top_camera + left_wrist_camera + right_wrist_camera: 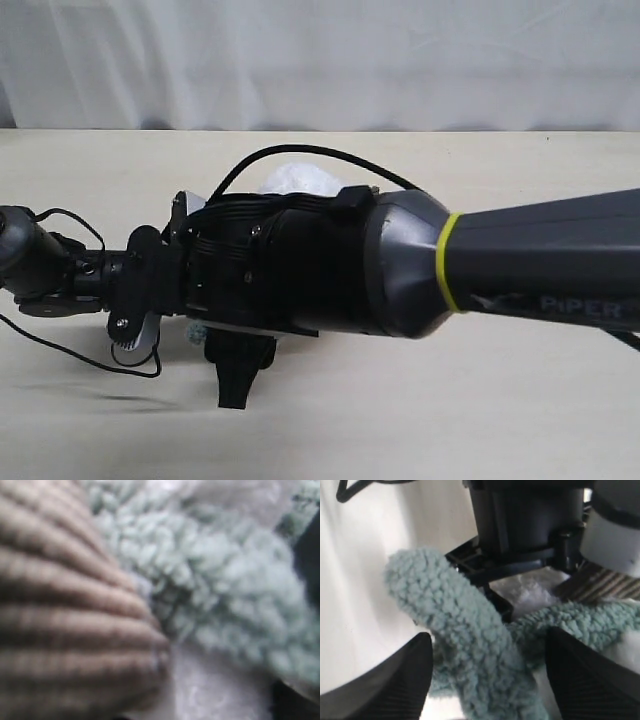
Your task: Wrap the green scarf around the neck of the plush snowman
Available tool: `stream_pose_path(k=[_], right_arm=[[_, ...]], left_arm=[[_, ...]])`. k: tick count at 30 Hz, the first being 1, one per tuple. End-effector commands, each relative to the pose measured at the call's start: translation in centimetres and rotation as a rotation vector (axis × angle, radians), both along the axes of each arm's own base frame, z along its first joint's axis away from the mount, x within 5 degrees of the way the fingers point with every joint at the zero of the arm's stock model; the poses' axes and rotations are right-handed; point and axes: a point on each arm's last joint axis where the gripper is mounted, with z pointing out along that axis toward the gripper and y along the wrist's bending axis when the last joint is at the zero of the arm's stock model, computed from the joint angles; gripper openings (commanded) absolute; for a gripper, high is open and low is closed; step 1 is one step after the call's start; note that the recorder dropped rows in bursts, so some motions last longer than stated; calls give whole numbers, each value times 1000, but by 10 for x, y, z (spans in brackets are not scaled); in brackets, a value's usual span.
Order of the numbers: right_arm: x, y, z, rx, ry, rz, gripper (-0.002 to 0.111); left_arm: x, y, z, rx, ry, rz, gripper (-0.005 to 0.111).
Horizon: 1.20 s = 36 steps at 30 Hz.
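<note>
The green scarf (465,645) lies in two fuzzy crossing strands over the white plush snowman (530,592). My right gripper (487,637) is open, its black fingers wide apart on either side of one strand, with gaps showing. My left gripper (545,592) is pressed in close. Its camera shows the snowman's ribbed brown hat against the scarf (225,580) and white plush (215,690). In the exterior view the right arm (420,260) hides nearly all of it. Only a bit of snowman (297,180) and one black finger (240,375) show. The snowman's neck is hidden.
The cream table (450,410) runs back to a white curtain (320,60). The left arm (50,265) reaches in from the left with a loose black cable (60,355) on the table. Another cable (300,152) arcs over the right wrist.
</note>
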Motion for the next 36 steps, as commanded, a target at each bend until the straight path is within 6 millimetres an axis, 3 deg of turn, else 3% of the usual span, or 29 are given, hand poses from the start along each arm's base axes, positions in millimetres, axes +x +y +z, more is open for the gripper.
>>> stream_pose_path(k=[1, 6, 7, 16, 28, 32, 35, 36], right_arm=[[0, 3, -1, 17, -12, 20, 53], [-1, 3, 3, 21, -17, 16, 9], [-1, 2, 5, 21, -19, 19, 4], [-4, 3, 30, 126, -56, 53, 4], [7, 4, 10, 88, -52, 57, 5], [16, -1, 3, 82, -43, 11, 16], [20, -6, 2, 77, -37, -32, 41], [20, -6, 2, 77, -37, -32, 45]], left_arm=[[1, -2, 4, -28, -3, 3, 0], [1, -2, 4, -28, -3, 3, 0], [1, -2, 4, -29, -3, 6, 0], [1, -2, 4, -29, -3, 6, 0], [1, -2, 4, -28, -3, 3, 0], [1, -2, 4, -28, -3, 3, 0], [1, -2, 4, -28, -3, 3, 0], [1, -2, 4, -28, -3, 3, 0]])
